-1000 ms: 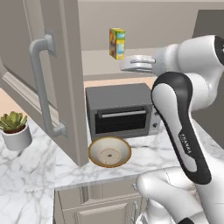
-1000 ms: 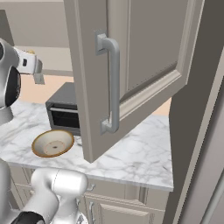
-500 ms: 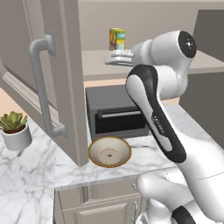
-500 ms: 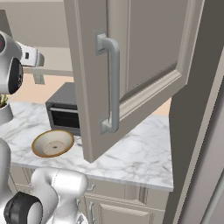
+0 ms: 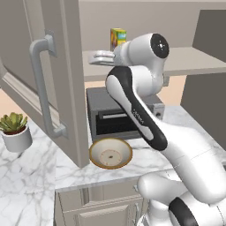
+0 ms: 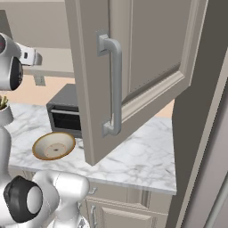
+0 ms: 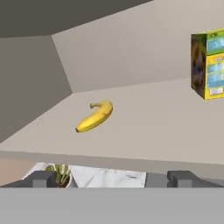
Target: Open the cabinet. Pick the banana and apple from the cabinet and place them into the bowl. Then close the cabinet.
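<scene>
Ahead of the fully open, empty gripper [image 7: 111, 178], we are facing the banana [image 7: 95, 116] lying flat; closing too high risks skidding it deeper.

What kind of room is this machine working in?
A kitchen, by the look of it: a marble counter with a small oven and a bowl on it, and an open wall cabinet holding a banana.

Arm reaching high, gripper open.
The white arm [image 5: 137, 110] is bending up toward 11 o'clock, and the gripper [image 5: 95, 58] is pointing to 9 o'clock with jaws spread wide, holding nothing.
</scene>
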Robot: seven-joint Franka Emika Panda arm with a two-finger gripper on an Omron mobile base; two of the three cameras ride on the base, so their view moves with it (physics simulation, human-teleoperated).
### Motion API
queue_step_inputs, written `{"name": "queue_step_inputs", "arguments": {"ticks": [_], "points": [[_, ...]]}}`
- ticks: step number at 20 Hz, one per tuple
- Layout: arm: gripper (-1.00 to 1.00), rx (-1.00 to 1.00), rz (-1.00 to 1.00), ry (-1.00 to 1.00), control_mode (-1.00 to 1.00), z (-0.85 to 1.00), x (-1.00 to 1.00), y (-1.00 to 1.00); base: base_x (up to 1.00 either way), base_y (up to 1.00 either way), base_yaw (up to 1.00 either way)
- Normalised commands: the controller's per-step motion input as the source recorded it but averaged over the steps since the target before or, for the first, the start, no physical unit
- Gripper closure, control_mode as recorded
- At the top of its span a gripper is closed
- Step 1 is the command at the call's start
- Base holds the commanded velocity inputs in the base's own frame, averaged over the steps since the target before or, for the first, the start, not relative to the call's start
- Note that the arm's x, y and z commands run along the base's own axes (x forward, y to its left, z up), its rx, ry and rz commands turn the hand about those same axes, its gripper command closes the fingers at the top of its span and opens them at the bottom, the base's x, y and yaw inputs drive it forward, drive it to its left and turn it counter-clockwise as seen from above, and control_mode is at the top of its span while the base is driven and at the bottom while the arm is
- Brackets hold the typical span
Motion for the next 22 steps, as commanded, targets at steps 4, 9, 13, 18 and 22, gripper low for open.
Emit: {"name": "queue_step_inputs", "arguments": {"ticks": [4, 9, 13, 18, 22], "points": [[-1.00, 0.00, 0.00, 0.00, -1.00, -0.11, 0.63, 0.43, 0.00, 0.00, 0.00], [-1.00, 0.00, 0.00, 0.05, -1.00, -0.21, 0.62, 0.40, 0.00, 0.00, 0.00], [-1.00, -0.01, 0.00, 0.04, -1.00, -0.16, 0.55, 0.22, 0.00, 0.00, 0.00], [-1.00, 0.00, 0.00, 0.05, -1.00, -0.10, 0.53, 0.21, 0.00, 0.00, 0.00], [-1.00, 0.00, 0.00, 0.03, -1.00, -0.14, 0.56, 0.34, 0.00, 0.00, 0.00]]}}
